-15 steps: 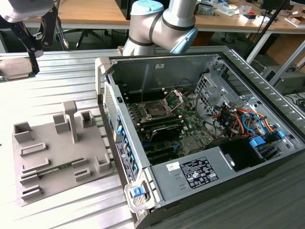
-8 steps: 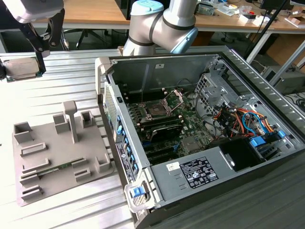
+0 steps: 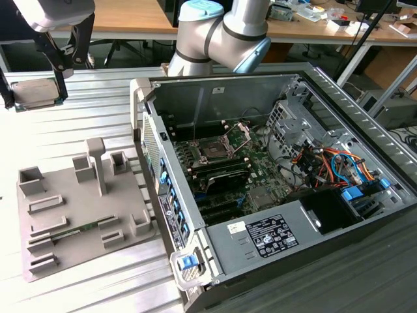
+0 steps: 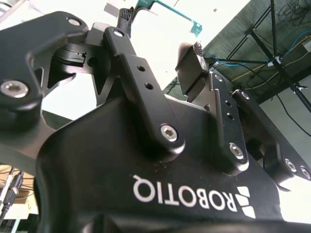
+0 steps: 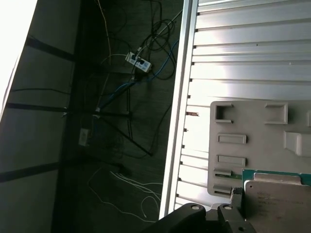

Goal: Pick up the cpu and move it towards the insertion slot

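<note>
The gripper (image 4: 163, 31), its black body close up in the second wrist view, is clamped on the cpu (image 3: 36, 93), with its fingers (image 3: 60, 68) pinching opposite edges of the flat silvery, green-rimmed chip. It hangs over the ribbed metal table (image 3: 98, 117) at the exterior view's left, beyond the grey fixture plate (image 3: 78, 208). The insertion slot (image 3: 214, 150), its bracket raised, lies well apart from the chip inside the open computer case (image 3: 260, 241).
</note>
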Controlling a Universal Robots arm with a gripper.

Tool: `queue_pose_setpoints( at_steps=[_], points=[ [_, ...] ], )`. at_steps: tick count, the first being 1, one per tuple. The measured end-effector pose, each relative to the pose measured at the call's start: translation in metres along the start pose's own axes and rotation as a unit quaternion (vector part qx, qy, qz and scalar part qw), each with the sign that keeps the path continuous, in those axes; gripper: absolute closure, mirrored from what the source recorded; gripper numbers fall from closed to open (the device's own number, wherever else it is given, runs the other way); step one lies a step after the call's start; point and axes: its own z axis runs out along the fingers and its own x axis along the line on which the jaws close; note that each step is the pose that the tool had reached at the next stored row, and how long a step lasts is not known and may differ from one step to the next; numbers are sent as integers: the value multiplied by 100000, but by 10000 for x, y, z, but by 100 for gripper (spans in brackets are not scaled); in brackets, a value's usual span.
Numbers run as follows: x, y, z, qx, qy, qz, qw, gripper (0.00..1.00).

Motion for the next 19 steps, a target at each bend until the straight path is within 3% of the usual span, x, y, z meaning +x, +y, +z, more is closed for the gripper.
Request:
queue_pose_setpoints(
  at_steps=[19],
  points=[
    [-107,-17,1,3,1,2,100000,45]
  ],
)
